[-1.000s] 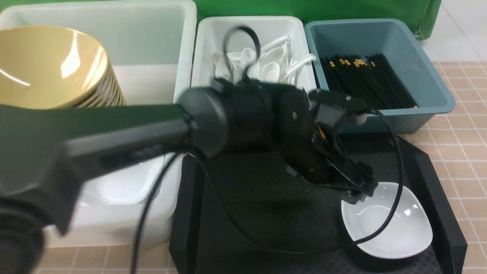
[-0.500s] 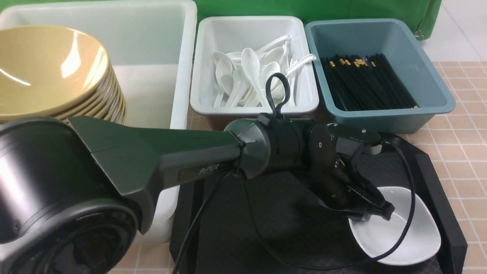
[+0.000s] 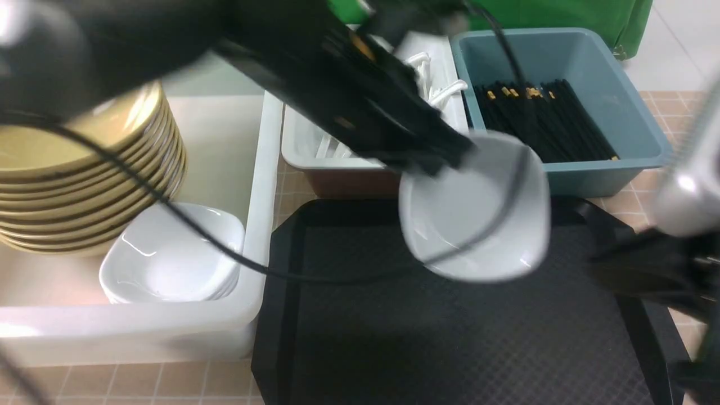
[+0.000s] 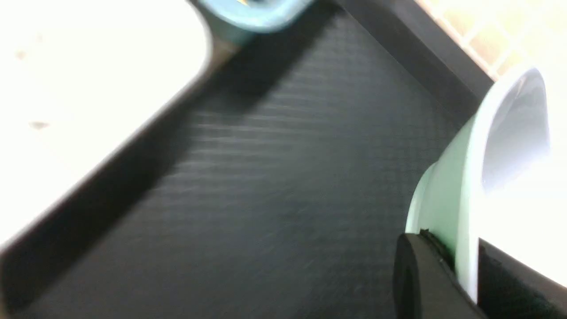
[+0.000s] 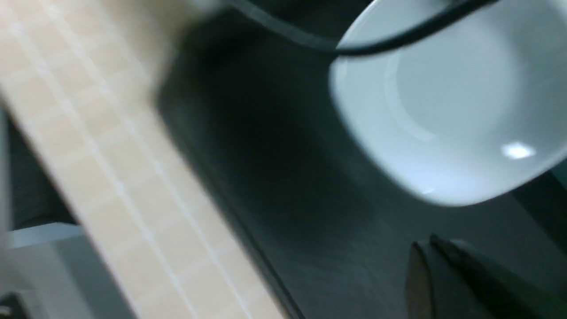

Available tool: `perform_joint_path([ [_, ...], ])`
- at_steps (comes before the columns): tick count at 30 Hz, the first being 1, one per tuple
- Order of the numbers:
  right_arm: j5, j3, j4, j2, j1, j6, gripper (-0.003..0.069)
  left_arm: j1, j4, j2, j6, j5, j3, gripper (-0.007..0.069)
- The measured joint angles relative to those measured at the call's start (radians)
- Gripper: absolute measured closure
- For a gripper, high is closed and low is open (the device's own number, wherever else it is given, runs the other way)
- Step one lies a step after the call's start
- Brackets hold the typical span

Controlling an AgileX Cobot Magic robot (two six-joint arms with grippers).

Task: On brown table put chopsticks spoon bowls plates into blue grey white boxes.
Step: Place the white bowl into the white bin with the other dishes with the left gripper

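My left gripper [image 3: 447, 157] is shut on the rim of a small white plate [image 3: 478, 214] and holds it in the air above the black tray [image 3: 422, 337], blurred by motion. In the left wrist view the fingers [image 4: 416, 266] pinch the plate's rim [image 4: 447, 199]. My right gripper [image 3: 607, 267] hangs in the air at the tray's right edge, empty, its fingers together in the right wrist view [image 5: 425, 250]; the plate [image 5: 452, 110] shows there too. The white box [image 3: 264, 169] holds stacked yellow bowls [image 3: 84, 169] and white plates [image 3: 169, 259].
The grey box [image 3: 304, 152] holds white spoons [image 3: 436, 87]. The blue box [image 3: 613, 152] holds black chopsticks [image 3: 551, 118]. The tray has a raised rim and lies on the tiled brown table [image 3: 686, 112]. The left arm and its cable cross above the grey box.
My left gripper took the white plate off the tray's right side and lifted it up and to the left. The right arm has come into view at the right.
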Motion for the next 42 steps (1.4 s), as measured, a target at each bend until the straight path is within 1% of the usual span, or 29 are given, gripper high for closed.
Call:
perform_joint_path([
  [2,-0.008,-0.062,0.050,0.059,0.002,-0.056,0.0612,0.054,0.035,-0.057,-0.016,0.055,0.002,0.0619],
  [3,-0.012,-0.125,0.083,0.124,0.020,-0.098,0.0612,0.113,0.082,-0.125,-0.038,0.099,0.014,0.0619],
  [4,-0.012,-0.141,0.087,0.140,0.023,-0.104,0.0612,0.129,0.087,-0.132,-0.040,0.102,0.020,0.0619],
  [6,-0.015,-0.226,0.099,0.236,0.075,-0.131,0.0612,0.228,0.156,-0.224,-0.080,0.133,0.079,0.0619],
  [9,-0.017,-0.308,0.111,0.322,0.134,-0.158,0.0612,0.352,0.216,-0.308,-0.122,0.141,0.185,0.0619],
  [12,-0.017,-0.351,0.115,0.383,0.180,-0.181,0.0612,0.485,0.236,-0.373,-0.130,0.127,0.297,0.0619],
  [17,-0.018,-0.364,0.107,0.436,0.192,-0.197,0.0611,0.621,0.236,-0.399,-0.130,0.063,0.392,0.0619],
  [21,-0.018,-0.364,0.090,0.445,0.192,-0.200,0.0612,0.632,0.204,-0.378,-0.121,0.038,0.419,0.0618],
  [25,-0.018,-0.364,0.085,0.446,0.192,-0.200,0.0612,0.595,0.147,-0.337,-0.062,0.024,0.437,0.0611],
  [29,-0.016,-0.364,0.084,0.446,0.192,-0.200,0.0612,0.574,0.155,-0.297,-0.036,0.024,0.450,0.0557],
  [32,-0.006,-0.364,0.079,0.446,0.192,-0.203,0.0611,0.574,0.193,-0.289,-0.033,0.023,0.451,0.0463],
  [34,-0.006,-0.364,0.079,0.446,0.192,-0.206,0.0611,0.574,0.207,-0.289,-0.031,0.024,0.449,0.0384],
  [35,-0.006,-0.364,0.078,0.446,0.192,-0.206,0.0611,0.574,0.208,-0.289,-0.031,0.025,0.448,0.0367],
  [36,-0.006,-0.364,0.078,0.446,0.192,-0.207,0.0611,0.574,0.212,-0.289,-0.031,0.037,0.443,0.0308],
  [38,-0.005,-0.364,0.068,0.446,0.192,-0.207,0.0611,0.574,0.214,-0.291,-0.031,0.067,0.428,0.0229],
  [40,-0.004,-0.364,0.043,0.446,0.192,-0.200,0.0611,0.574,0.214,-0.299,-0.035,0.103,0.406,0.0166],
  [42,-0.002,-0.364,-0.001,0.444,0.192,-0.172,0.0611,0.574,0.214,-0.323,-0.050,0.155,0.373,0.0134],
])
